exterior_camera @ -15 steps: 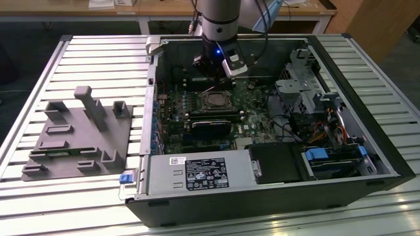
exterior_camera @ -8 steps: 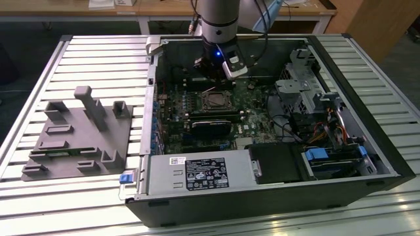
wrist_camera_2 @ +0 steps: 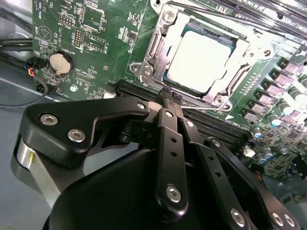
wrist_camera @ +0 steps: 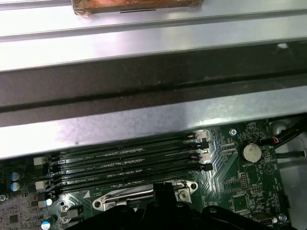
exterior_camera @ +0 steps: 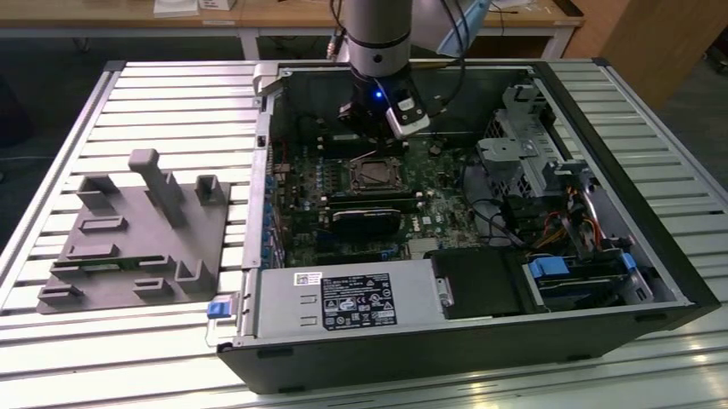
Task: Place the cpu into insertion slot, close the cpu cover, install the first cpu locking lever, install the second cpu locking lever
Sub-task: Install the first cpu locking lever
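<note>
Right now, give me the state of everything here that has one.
cpu, seated flat inside the cover's window.
cpu cover, shut down over the cpu.
gripper, shut, empty, tips beside the cover.
computer case, side open.

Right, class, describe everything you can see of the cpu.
The cpu is a flat square chip with a dull silver-grey metal top and a thin green rim. It lies flat, set into the green board, inside the window of the silver cover, which frames its edges. The gripper hangs beside it, not touching.
</note>
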Robot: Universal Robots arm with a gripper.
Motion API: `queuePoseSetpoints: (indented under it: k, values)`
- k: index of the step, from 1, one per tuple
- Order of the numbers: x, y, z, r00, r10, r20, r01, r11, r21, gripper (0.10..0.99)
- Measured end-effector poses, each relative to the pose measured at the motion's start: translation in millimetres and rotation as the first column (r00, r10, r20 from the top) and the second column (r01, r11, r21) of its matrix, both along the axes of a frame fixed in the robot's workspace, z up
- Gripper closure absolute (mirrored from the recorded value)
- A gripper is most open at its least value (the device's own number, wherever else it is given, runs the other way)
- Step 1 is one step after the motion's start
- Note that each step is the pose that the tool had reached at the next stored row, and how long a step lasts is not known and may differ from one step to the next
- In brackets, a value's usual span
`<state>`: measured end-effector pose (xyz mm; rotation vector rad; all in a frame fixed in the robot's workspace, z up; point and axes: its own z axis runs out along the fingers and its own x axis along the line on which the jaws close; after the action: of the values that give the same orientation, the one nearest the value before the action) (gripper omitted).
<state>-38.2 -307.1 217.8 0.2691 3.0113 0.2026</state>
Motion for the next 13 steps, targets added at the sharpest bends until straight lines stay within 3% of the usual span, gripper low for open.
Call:
queuePoseSetpoints:
  k: [2,3,7,8,10,13]
  values:
    - [-1.1,0.3,-0.3,1.0,0.0,0.003,0.0,1.0,0.0,0.98]
    - [-2.1,0.6,-0.7,1.0,0.0,0.0082,0.0,1.0,0.0,0.98]
    - [-7.3,3.3,-2.9,0.9992,0.0,0.0407,0.0,1.0,-0.003,0.98]
    - [-8.4,4.0,-3.3,0.9989,0.0,0.0468,0.0,1.0,-0.004,0.98]
    - [-9.9,5.3,-4.2,0.9986,0.0,0.0538,0.0,1.0,-0.004,0.98]
    - [-11.3,6.8,-5.7,0.9982,0.0,0.0596,0.0,1.0,-0.003,0.98]
